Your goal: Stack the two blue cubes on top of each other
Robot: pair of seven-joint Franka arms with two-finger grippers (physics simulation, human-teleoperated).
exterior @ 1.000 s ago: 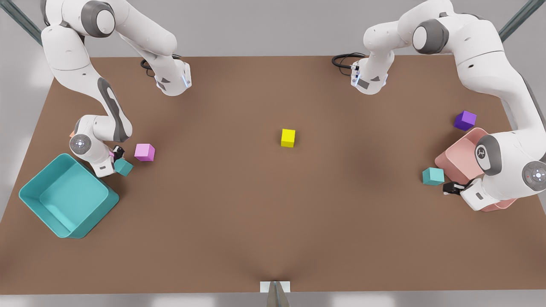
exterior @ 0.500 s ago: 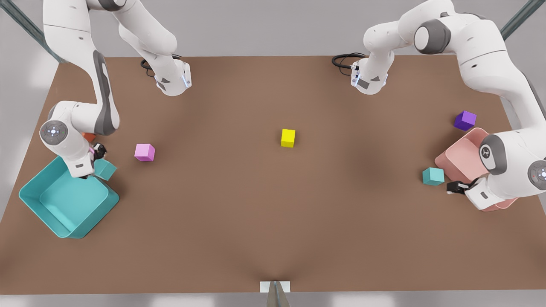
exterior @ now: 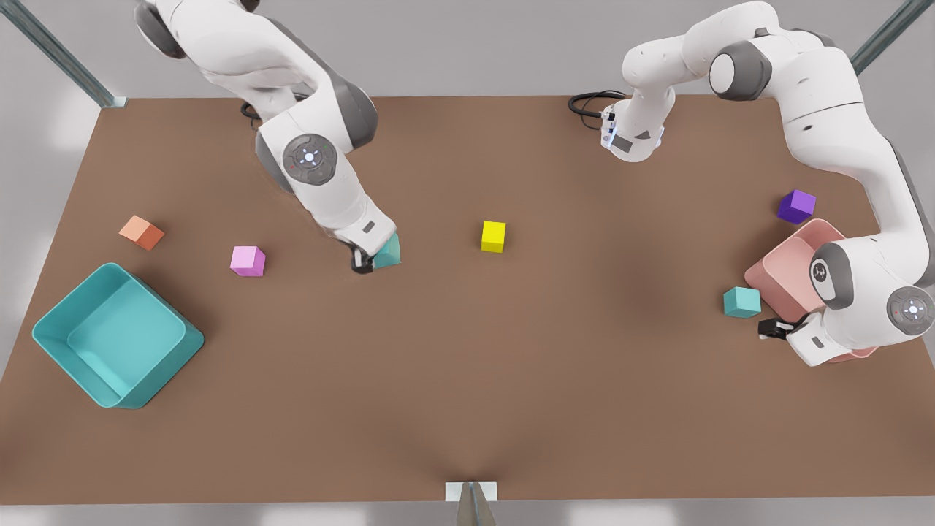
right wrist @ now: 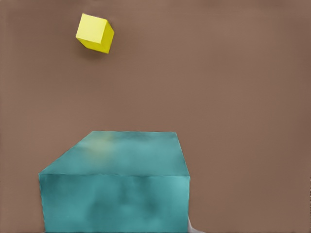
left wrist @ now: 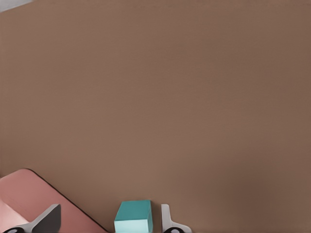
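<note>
One blue cube point(exterior: 388, 251) sits pinched in my right gripper point(exterior: 367, 259) near the yellow cube point(exterior: 493, 236) at the table's point(exterior: 467, 380) middle, while the second blue cube point(exterior: 741, 302) lies beside the pink bin point(exterior: 790, 272), beyond my left gripper's point(exterior: 768, 328) spread fingers.

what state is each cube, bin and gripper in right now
right gripper: shut on teal cube, near table centre
second teal cube: on table, free
left gripper: open beside it
yellow cube, pink cube, orange cube, purple cube: resting, untouched
teal bin: upright
pink bin: upright
</note>
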